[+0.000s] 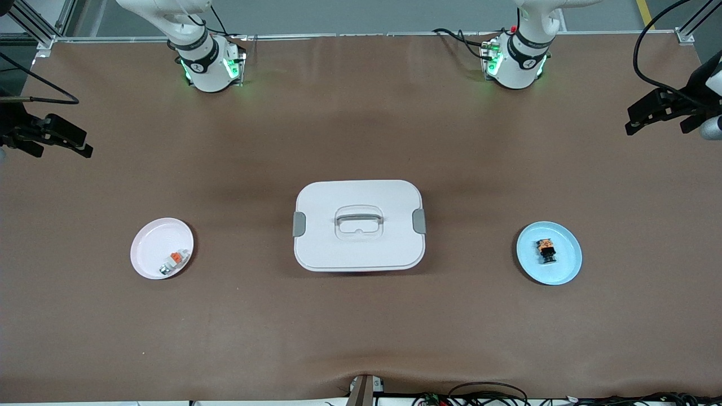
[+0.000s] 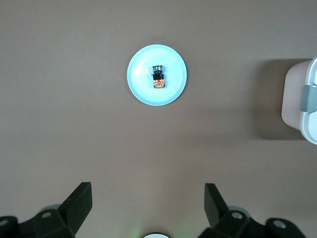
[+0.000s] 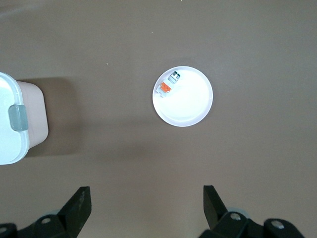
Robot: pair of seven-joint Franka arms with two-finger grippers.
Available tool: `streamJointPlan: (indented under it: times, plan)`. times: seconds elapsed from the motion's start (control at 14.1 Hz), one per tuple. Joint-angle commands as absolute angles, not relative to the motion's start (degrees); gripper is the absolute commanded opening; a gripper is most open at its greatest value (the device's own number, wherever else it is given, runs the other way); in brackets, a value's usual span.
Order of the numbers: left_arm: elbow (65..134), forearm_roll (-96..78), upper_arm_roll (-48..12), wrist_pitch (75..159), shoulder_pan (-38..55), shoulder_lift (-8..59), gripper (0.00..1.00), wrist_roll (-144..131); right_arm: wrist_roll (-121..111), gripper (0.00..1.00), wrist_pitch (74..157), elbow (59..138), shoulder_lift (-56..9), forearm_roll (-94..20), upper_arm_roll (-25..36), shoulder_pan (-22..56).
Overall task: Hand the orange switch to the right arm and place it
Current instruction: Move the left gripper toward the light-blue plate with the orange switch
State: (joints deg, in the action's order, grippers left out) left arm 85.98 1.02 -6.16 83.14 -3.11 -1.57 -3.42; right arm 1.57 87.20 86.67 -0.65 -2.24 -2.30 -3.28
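The orange switch (image 1: pixel 545 251), a tiny black block with an orange cap, lies on a light blue plate (image 1: pixel 571 265) toward the left arm's end of the table. The left wrist view shows the switch (image 2: pixel 158 78) on that plate (image 2: pixel 141 87), well ahead of my left gripper (image 2: pixel 148 187). That gripper is open and empty, high over bare table. It hangs at the table's end (image 1: pixel 657 121). My right gripper (image 3: pixel 147 189) is open and empty too, high over the other end of the table (image 1: pixel 59 148).
A white lidded box (image 1: pixel 359 225) with grey clips and a handle stands mid-table, also seen as the box (image 2: pixel 302 99) and the box (image 3: pixel 15 119). A pale plate (image 1: pixel 148 248) toward the right arm's end holds a small white-grey piece with an orange tab (image 1: pixel 174 261), (image 3: pixel 166 87).
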Motion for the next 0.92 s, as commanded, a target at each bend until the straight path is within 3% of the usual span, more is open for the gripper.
streamJointPlan:
  times: [0.0,0.43,0.85]
  plan:
    - [86.22,1.41,-6.50,82.01,-3.16,-2.20,1.00,-3.25,1.32,1.00,87.98,87.89,0.44,-2.02,-2.46,-3.25]
    - [86.13,1.41,-6.42,82.00,-3.60,-1.06,1.00,-3.16,1.32,1.00,88.24,88.42,0.44,-2.02,-2.46,-3.25]
    - [86.75,2.64,-6.42,87.44,-3.34,6.23,1.00,2.87,1.32,1.00,89.91,89.74,0.61,-2.11,-2.37,-3.51]
